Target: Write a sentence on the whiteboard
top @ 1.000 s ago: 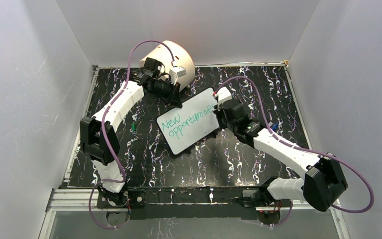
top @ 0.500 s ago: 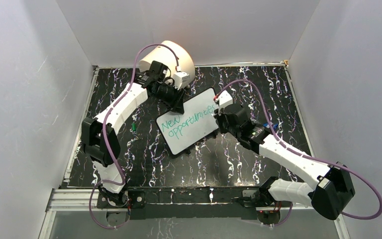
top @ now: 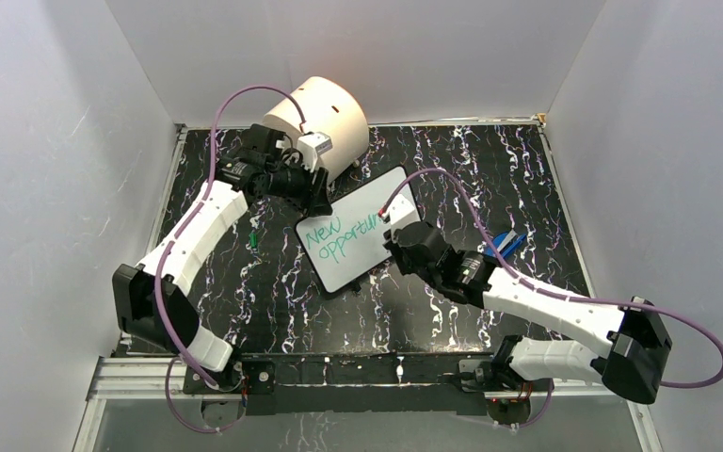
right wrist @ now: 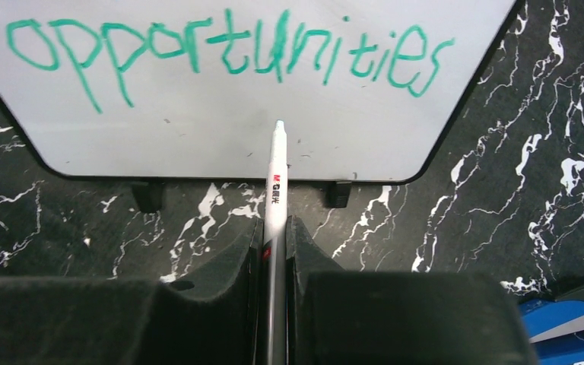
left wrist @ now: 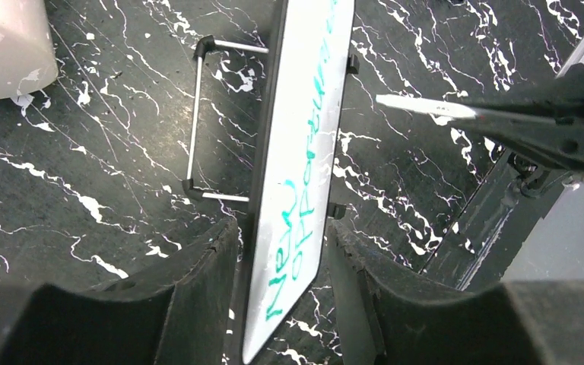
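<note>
Standing propped on a thin wire stand [left wrist: 198, 122] near the middle of the black white-veined marble-patterned table [top: 433, 311], the small white rectangular whiteboard with a thin black rim [top: 353, 247] has open tabletop on its near side and toward the right wall. A large cream cylinder [top: 325, 111] lies just behind its far-left corner. A small green object [top: 255, 240] lies to its left and a blue object [top: 506, 243] to its right. The green handwritten sentence [right wrist: 220, 53] reads "New opportunities". The left gripper [left wrist: 281, 236] straddles the whiteboard's left corner with its jaws parted, the rim between its black fingers [left wrist: 198, 289] and nothing clamped. The right gripper [right wrist: 274, 228] is closed on a white-barrelled marker [right wrist: 275, 175] pointing at the blank strip below the lettering. The left wrist view shows the tip just off the board's face. The left arm bows out toward the left wall, its forearm angled in toward the cylinder. The right arm folds at the near-right corner and stretches low across the table to the board's right end.
</note>
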`<action>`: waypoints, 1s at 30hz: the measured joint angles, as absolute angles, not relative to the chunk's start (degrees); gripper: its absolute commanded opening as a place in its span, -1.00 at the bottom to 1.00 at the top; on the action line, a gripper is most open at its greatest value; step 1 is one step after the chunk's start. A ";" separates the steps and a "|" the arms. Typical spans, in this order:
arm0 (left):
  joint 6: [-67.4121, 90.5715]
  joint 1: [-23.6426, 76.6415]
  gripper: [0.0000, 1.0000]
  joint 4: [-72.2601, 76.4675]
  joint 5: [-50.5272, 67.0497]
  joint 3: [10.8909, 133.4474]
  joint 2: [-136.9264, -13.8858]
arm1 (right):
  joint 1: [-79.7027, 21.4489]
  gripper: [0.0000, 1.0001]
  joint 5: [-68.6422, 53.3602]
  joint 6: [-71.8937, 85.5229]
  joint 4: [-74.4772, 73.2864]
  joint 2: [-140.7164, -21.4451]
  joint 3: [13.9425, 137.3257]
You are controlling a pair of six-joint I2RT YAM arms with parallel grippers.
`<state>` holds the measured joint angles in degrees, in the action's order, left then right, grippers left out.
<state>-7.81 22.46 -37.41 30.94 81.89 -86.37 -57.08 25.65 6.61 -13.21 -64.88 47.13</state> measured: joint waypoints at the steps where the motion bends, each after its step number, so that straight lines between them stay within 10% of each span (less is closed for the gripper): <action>1: -7.64 22.13 -0.16 -37.06 31.27 81.69 -86.46 | -57.93 -1.00 26.09 6.81 -13.30 -64.88 47.13; 30: -10.98 19.73 -1.00 -35.86 42.85 80.60 -93.19 | -67.31 -1.00 33.04 9.80 -11.92 -67.79 47.03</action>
<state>-10.98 19.73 -35.86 42.85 80.60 -93.19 -67.31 33.04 9.80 -11.92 -67.79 47.03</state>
